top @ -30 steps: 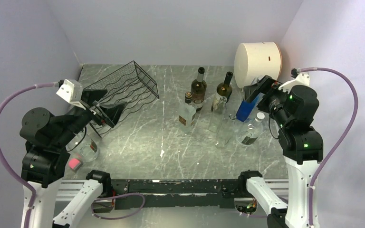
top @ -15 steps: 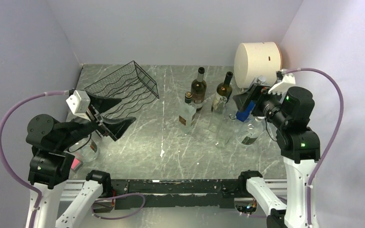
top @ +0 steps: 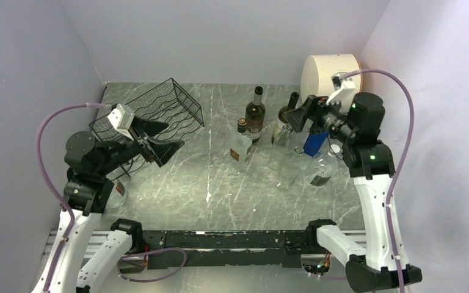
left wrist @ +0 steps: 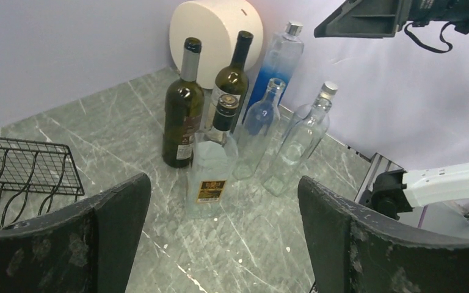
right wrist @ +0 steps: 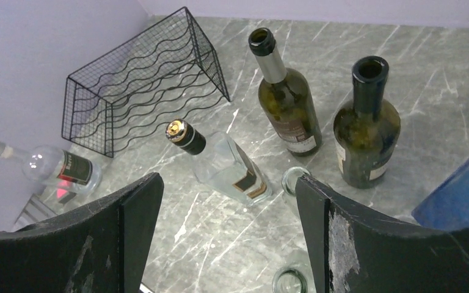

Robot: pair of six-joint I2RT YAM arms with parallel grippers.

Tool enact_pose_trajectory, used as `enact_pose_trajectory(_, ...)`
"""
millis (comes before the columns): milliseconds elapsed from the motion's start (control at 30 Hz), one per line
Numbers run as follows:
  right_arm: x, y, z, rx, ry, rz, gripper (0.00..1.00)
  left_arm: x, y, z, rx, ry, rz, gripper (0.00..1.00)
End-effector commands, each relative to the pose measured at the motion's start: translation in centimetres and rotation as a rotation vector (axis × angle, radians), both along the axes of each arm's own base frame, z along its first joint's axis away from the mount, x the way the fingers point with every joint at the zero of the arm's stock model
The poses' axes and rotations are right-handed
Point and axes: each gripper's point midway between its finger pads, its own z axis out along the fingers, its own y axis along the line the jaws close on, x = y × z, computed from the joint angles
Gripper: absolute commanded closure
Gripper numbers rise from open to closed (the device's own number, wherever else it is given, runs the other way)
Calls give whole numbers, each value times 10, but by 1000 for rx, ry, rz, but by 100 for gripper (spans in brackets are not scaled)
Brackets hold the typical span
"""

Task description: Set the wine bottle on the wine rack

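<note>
One wine rack (right wrist: 140,85) sits at the desk's (top: 183,183) far-left corner. The right wrist view shows it whole, while the left wrist view cuts it to one corner. Two wine bottles (top: 256,116) stand upright near the far edge, among clear bottles. A small bottle (right wrist: 49,168) standing by the left edge is plain from the right wrist; from above the left arm mostly hides it. The left gripper (left wrist: 223,182) and right gripper (right wrist: 229,180) are spread wide, holding nothing.
</note>
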Motion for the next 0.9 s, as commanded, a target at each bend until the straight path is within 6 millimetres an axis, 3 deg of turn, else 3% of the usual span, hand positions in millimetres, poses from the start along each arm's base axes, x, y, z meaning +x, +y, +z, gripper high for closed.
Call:
enact_pose_trajectory(0,20,19,-5,-64,-35,2,16,21,7,13,-43,-59,75,7)
enact_pose_trajectory(200,40,83,-29,-232,-9,19,16,40,9,2,-28,-34,114,7)
enact_pose_trajectory(367,47,122,-55,-331,11,61,15,52,9,-6,-19,-12,131,9)
enact_pose_trajectory(600,59,143,-81,-391,42,57,16,61,8,-17,-6,-4,135,9)
enact_pose_trajectory(867,70,152,-102,-419,46,56,37,59,-3,-36,-4,-6,57,9)
